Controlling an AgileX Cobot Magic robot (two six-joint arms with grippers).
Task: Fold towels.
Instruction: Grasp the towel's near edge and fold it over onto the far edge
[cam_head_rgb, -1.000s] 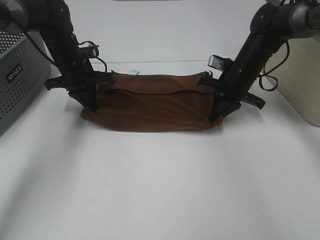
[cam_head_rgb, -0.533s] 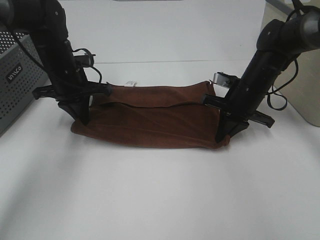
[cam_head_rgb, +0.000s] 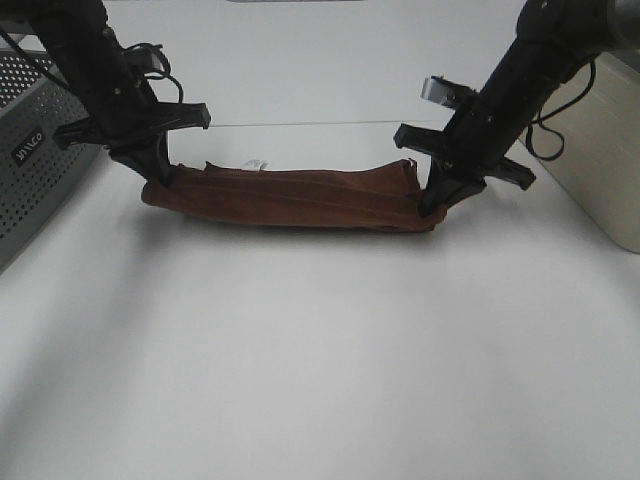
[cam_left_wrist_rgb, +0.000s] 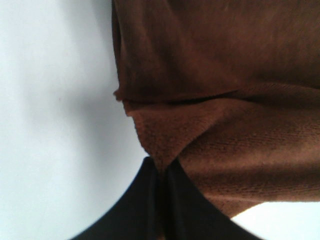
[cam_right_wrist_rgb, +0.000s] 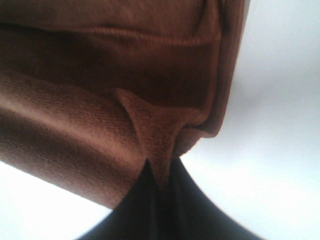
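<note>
The dark brown towel (cam_head_rgb: 290, 197) is held low over the white table as a long narrow band, doubled over, with its small white tag (cam_head_rgb: 258, 164) at the far edge. My left gripper (cam_head_rgb: 160, 178) is shut on the towel's left end; the left wrist view shows a pinched corner (cam_left_wrist_rgb: 160, 150) between the black fingers. My right gripper (cam_head_rgb: 428, 205) is shut on the right end; the right wrist view shows a pinched fold (cam_right_wrist_rgb: 155, 145). Both ends sit low over the table.
A grey perforated metal box (cam_head_rgb: 35, 150) stands at the left edge. A beige box (cam_head_rgb: 610, 150) stands at the right edge. The white table (cam_head_rgb: 320, 360) stretches toward the front below the towel.
Both grippers have risen a little, lifting the ends of the towel. The towel went from a wide sagging sheet to a narrow band.
</note>
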